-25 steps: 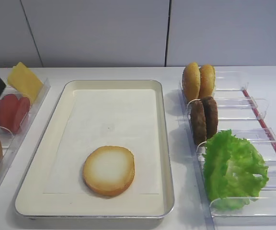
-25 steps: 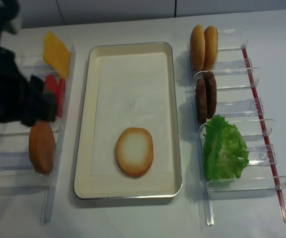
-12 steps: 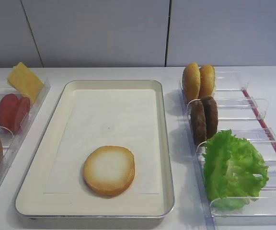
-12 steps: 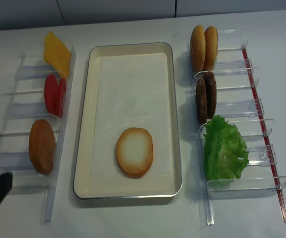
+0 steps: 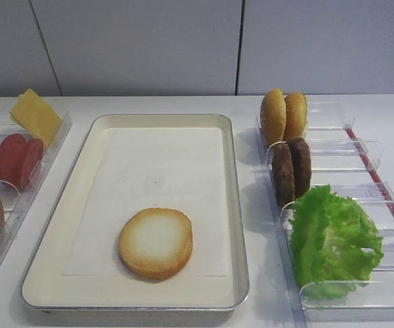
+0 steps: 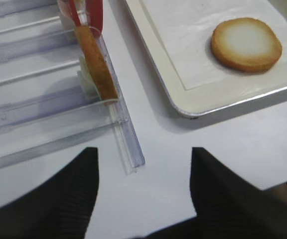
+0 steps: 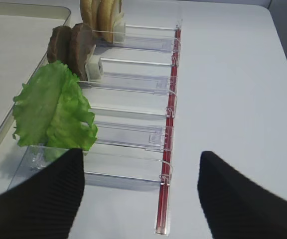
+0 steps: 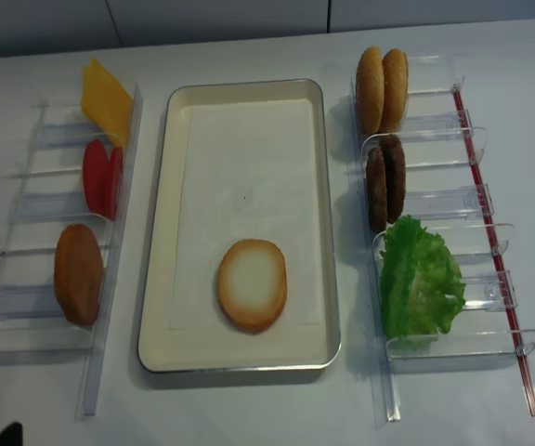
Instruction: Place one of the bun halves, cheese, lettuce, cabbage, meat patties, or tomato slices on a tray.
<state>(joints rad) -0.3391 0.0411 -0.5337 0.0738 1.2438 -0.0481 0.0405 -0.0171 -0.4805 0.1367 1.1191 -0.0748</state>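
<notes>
The bun half (image 5: pixel 155 243) lies flat, cut face up, on the paper liner at about six o'clock in the tray (image 5: pixel 237 205), so the placing looks done. Cheese (image 5: pixel 35 115), tomato slices (image 5: pixel 19 159), meat patties (image 5: pixel 291 169) and lettuce (image 5: pixel 334 239) sit in their racks. Left pincer (image 6: pixel 143 164) and right pincer (image 7: pixel 141 172) both hang spread and empty over the bench (image 8: pixel 249 409).

The bun half (image 5: pixel 155 242) has a pale cream face ringed golden-brown, on a cream tray (image 5: pixel 236 205) lined with white paper. The cheese (image 5: pixel 35 115) is yellow, the tomato slices (image 5: pixel 19 159) red, the meat patties (image 5: pixel 291 170) dark brown, the lettuce (image 5: pixel 334 239) bright frilly green. The tabletop (image 8: pixel 249 409) is white.
</notes>
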